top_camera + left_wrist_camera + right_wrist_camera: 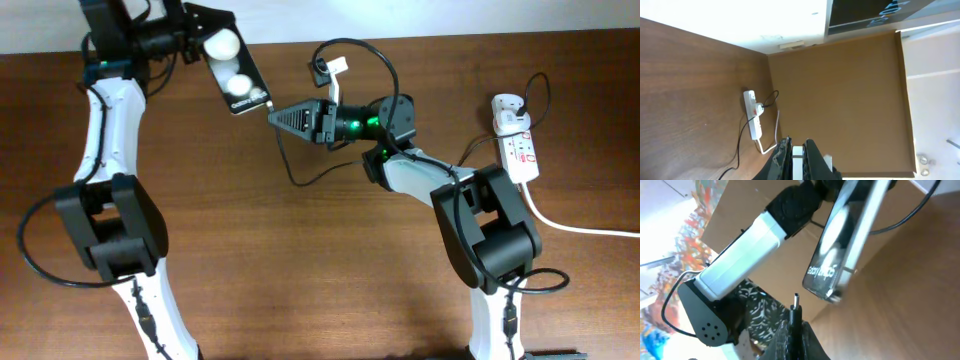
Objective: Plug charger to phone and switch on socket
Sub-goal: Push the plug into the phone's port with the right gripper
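Note:
My left gripper is shut on the black phone and holds it in the air at the back left, its white circles showing. In the left wrist view the phone's edge sits between the fingers. My right gripper is shut on the charger plug, whose metal tip points at the phone's lower end, a small gap apart. The thin black charger cable runs to the white adapter on the white socket strip at the far right. The strip also shows in the left wrist view.
The strip's thick white cord runs off the right edge. A camera on a small white mount, with a looping black cable, is fixed to my right gripper. The brown wooden table ends at the back wall.

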Available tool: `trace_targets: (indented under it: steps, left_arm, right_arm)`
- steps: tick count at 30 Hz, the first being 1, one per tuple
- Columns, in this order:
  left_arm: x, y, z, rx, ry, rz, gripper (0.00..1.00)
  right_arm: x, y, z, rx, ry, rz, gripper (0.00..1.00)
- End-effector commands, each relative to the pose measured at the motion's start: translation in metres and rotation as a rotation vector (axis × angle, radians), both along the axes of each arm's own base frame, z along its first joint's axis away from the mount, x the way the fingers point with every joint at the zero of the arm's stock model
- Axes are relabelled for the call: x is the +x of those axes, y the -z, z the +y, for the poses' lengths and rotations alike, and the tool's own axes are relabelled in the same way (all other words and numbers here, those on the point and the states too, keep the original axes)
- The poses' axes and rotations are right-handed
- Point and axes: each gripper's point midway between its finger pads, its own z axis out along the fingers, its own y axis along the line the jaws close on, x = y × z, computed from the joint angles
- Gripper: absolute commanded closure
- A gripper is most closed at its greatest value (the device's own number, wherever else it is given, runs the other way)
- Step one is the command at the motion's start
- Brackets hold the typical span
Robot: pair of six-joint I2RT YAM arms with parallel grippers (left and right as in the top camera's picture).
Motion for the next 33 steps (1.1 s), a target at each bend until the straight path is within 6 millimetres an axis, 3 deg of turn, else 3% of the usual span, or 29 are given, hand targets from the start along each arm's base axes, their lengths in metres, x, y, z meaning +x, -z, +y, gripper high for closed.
trace_targets:
  steps: [1, 4, 11, 33]
  left_arm:
    - [-0.004, -0.03, -0.009, -0.017, -0.006, -0.032, 1.0]
    - [-0.003, -0.052, -0.008, -0.039, -0.009, -0.099, 1.0]
    - [-0.019, -0.05, -0.013, -0.038, 0.091, -0.097, 1.0]
    - [-0.027, -0.048, -0.024, -0.011, 0.143, -0.188, 1.0]
  right_arm:
    - [-0.009, -0.001, 0.015, 0.01, -0.029, 0.024, 0.96]
    - [-0.011, 0.0, 0.015, 0.005, -0.042, 0.021, 0.96]
    - [-0.013, 0.002, 0.013, -0.006, -0.059, 0.011, 0.96]
    - [-0.016, 0.002, 0.013, -0.01, -0.07, -0.011, 0.96]
